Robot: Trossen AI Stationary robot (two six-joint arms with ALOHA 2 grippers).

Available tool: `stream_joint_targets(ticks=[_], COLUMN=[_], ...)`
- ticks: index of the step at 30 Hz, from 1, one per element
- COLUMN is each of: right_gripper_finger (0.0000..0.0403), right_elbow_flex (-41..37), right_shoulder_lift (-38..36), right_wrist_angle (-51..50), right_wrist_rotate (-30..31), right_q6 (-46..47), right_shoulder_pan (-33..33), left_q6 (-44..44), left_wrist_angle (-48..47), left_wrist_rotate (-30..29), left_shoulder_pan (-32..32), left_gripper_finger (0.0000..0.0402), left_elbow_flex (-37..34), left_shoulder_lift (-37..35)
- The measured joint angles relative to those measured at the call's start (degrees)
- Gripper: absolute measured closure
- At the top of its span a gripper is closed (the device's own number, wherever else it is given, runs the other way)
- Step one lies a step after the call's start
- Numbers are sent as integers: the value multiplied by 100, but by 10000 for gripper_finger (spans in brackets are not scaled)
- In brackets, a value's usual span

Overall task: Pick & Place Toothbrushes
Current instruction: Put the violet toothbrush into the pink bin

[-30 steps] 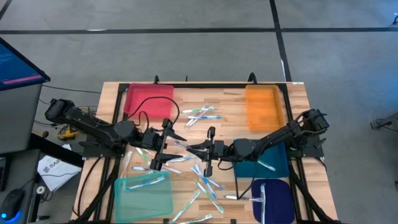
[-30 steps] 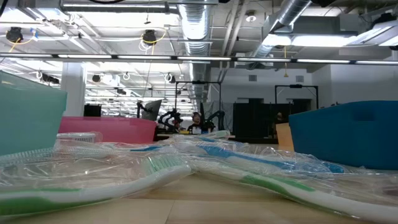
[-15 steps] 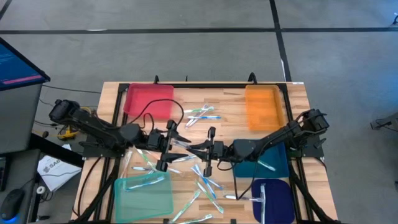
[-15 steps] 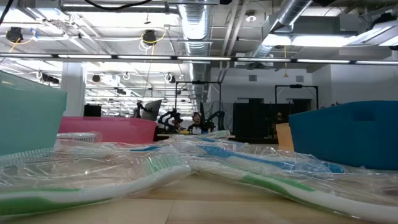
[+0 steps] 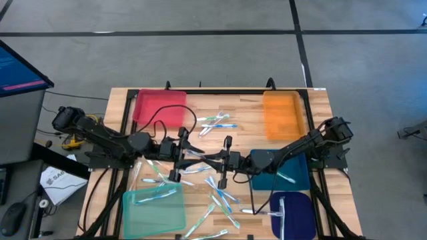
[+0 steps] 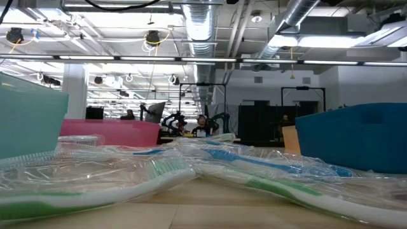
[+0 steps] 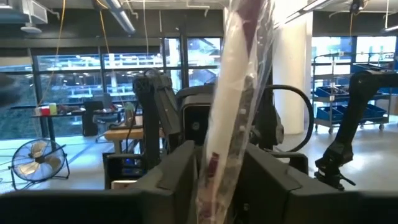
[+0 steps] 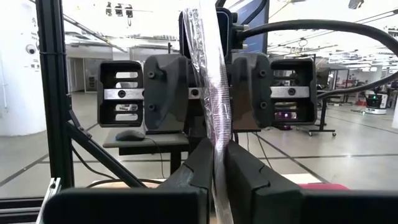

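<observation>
Clearly, a handover is under way at frame centre of the high view. In the right wrist view, nearest the lens, the right gripper (image 8: 214,163) jaws are seen pressed shut on a wrapped toothbrush (image 8: 211,74), which stands up between them; just beyond, the left gripper (image 8: 208,81) faces it head-on.

In the left wrist view the same wrapped brush (image 7: 233,93) rises between the left jaws. They stand part-way open on either side of it; whether contact is made cannot be told.

From above, the left gripper (image 5: 179,157) & right gripper (image 5: 223,162) are met nose to nose mid-worktop (image 5: 247,110), w/ the brush bridging them.

Progress, as judged: early to middle. A few toothbrushes are already binned: one in the green tray (image 5: 137,217) lower left, one in the teal tray (image 5: 300,167), one across the blue tray (image 5: 300,210) lower right. The red tray (image 5: 160,107) & orange tray (image 5: 283,113), upper frame, look empty. Many loose brushes (image 5: 217,123) are still scattered on the worktop, approx. a dozen, incl. those filling the low view's foreground (image 6: 152,175). Most sorting is left.
</observation>
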Motion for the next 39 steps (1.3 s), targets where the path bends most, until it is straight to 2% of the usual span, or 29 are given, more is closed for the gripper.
stream_joint_targets(ticks=[5,7,17,28,31,34,36,39], right_gripper_finger=[383,384,340,331,329,315,296,255], right_elbow_flex=[-3,-4,-4,-4,-4,-4,-4,-2], right_shoulder_lift=[0,0,0,-61,-61,-61,-61,-61], right_wrist_angle=[-10,-15,-107,63,26,6,-68,-408], right_wrist_rotate=[3,13,-2,18,268,427,442,437], right_q6=[-13,-13,-3,-103,-107,-83,50,360], right_shoulder_pan=[0,0,0,90,138,153,142,64], left_q6=[-6,7,31,-169,-131,16,38,48], left_wrist_angle=[-146,-160,-320,-1446,-2000,-2792,-3490,-4714], left_wrist_rotate=[-31,-39,11,177,-14,-702,-962,-981], left_shoulder_pan=[0,0,29,122,122,202,366,885], left_gripper_finger=[370,385,386,386,386,386,386,386], left_elbow_flex=[0,0,0,0,0,70,207,645], left_shoulder_lift=[0,0,-36,-894,-1130,-1460,-1632,-1778])
